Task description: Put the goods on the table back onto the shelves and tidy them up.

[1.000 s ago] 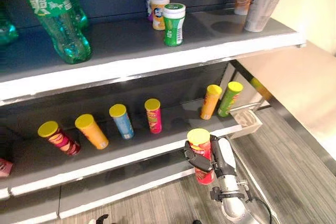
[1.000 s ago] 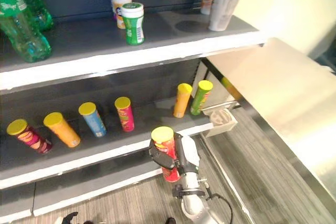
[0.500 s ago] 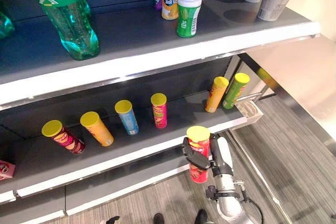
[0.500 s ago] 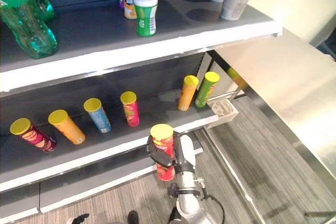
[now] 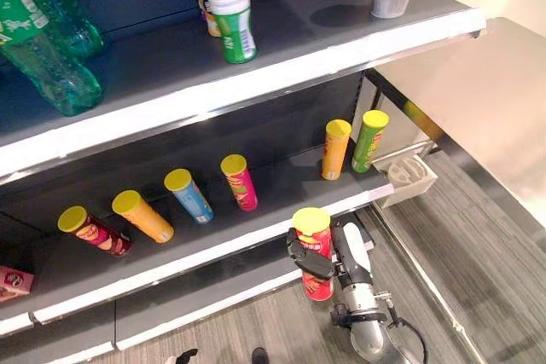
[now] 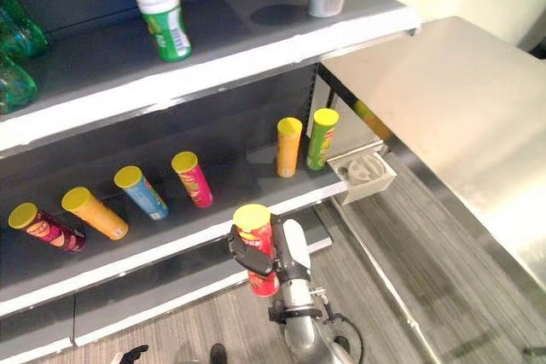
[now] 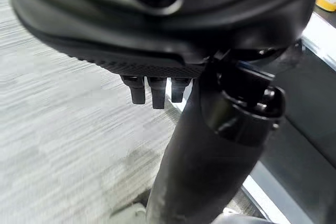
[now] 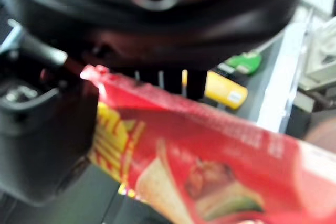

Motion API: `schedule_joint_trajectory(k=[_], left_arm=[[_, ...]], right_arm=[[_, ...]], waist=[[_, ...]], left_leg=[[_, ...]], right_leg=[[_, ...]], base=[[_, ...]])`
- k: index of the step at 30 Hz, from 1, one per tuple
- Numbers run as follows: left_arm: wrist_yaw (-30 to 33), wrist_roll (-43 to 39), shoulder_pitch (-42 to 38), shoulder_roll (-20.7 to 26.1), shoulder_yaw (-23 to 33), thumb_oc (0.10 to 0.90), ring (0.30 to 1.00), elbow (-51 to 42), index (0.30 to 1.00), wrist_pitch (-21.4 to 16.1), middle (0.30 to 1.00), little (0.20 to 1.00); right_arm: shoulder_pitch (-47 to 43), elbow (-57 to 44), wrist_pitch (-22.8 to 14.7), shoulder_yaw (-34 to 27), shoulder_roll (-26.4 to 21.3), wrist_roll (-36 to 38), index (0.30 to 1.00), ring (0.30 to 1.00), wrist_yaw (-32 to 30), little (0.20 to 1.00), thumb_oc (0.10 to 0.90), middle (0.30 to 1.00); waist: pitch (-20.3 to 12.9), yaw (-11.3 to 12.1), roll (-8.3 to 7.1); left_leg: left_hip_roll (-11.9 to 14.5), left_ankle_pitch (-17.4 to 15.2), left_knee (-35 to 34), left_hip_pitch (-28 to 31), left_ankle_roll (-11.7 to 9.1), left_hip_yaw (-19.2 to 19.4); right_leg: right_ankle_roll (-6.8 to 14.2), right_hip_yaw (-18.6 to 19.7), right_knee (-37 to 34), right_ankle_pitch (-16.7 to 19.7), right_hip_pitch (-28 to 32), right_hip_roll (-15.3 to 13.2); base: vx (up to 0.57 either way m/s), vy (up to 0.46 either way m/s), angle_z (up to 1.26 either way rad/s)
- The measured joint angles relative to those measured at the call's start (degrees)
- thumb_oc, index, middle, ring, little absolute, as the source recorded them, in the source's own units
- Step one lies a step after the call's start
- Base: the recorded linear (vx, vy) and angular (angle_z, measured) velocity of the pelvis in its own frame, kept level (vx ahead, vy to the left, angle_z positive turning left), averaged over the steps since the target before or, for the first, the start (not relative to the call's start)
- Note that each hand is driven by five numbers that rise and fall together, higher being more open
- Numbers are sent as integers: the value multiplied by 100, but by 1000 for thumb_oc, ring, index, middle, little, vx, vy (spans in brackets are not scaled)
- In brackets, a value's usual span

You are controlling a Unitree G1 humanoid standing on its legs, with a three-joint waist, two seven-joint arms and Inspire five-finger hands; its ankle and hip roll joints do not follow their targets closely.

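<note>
Red chip can in my right hand, in front of the lower shelf.

My right hand (image 5: 341, 253) is wrapped around the upright red chip can (image 5: 314, 253), just off the lower shelf (image 5: 196, 249) edge; my left hand (image 7: 157, 85) hangs relaxed over the floor (image 7: 52, 129).

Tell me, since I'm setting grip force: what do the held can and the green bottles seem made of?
Red can in the right hand: probably printed cardboard, matte, with a yellow plastic lid. Green bottles: clear tinted plastic, glossy, see-through with highlights.
</note>
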Motion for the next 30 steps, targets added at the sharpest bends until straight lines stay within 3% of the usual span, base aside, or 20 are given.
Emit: schedule_joint_trajectory(k=[1, 2, 3, 6, 8, 15, 22, 30], left_arm=[[11, -28, -21, -161, 81, 800, 900, 58, 900, 77, 900, 900], [16, -47, 82, -290, 88, 800, 900, -12, 900, 85, 900, 900], [38, -52, 166, -388, 141, 800, 900, 4, 900, 98, 900, 900], [47, -78, 309, -477, 351, 800, 900, 22, 900, 115, 900, 900], [113, -78, 299, -397, 214, 800, 900, -4, 900, 139, 900, 900], [99, 23, 322, -69, 84, 800, 900, -44, 900, 133, 900, 900], [93, 18, 436, -224, 82, 800, 900, -43, 900, 127, 900, 900], [96, -63, 513, -395, 67, 800, 900, -42, 900, 99, 900, 900]], right_arm=[[-23, 10, 35, 5, -122, -2, 300, 300, 20, 300, 400, 300], [-24, -9, 55, -23, -271, 0, 300, 300, 28, 300, 400, 300], [25, -21, 93, -150, -405, 11, 300, 300, 21, 300, 400, 300], [76, -11, 135, -344, -670, 53, 300, 300, 18, 300, 400, 300], [102, -9, 133, -399, -743, 157, 300, 300, 92, 300, 400, 300], [302, 4, 128, 140, -240, 255, 300, 300, 325, 300, 400, 300], [303, 41, 128, 364, 96, 279, 300, 300, 419, 300, 400, 300], [-25, 794, 65, 305, 322, 522, 300, 300, 208, 300, 400, 300]], waist=[[-26, 147, 168], [-42, 182, 259], [-85, 112, 400], [-212, 119, 481], [-338, 74, 428], [-461, 78, 125], [-569, 132, 275], [-564, 168, 531]], left_leg=[[293, 6, 1, 11, -69, 16], [419, 96, -15, 2, -206, -13], [651, 137, -3, 70, -268, 233], [888, 127, -1, 148, -307, 296], [977, 124, -2, 61, -340, 256], [820, 133, -30, -95, -370, 121], [671, 112, -32, -117, -331, 65], [428, 150, -31, -436, -247, -35]], right_leg=[[-28, 21, 7, -102, -38, 300], [-115, -2, 33, -118, -71, 529], [-163, -162, -73, -248, 109, 819], [-243, -162, -75, -379, 174, 1091], [-251, -205, -76, -385, 122, 1176], [-287, -304, -78, -327, 66, 1010], [-250, -358, -76, -308, 89, 859], [-151, -451, -75, -253, -131, 604]], base=[[140, -247, 4], [150, -232, -10], [164, -244, 3], [94, -178, -1], [17, -115, 7], [29, -20, 11], [2, 67, 6], [-42, 93, 8]])
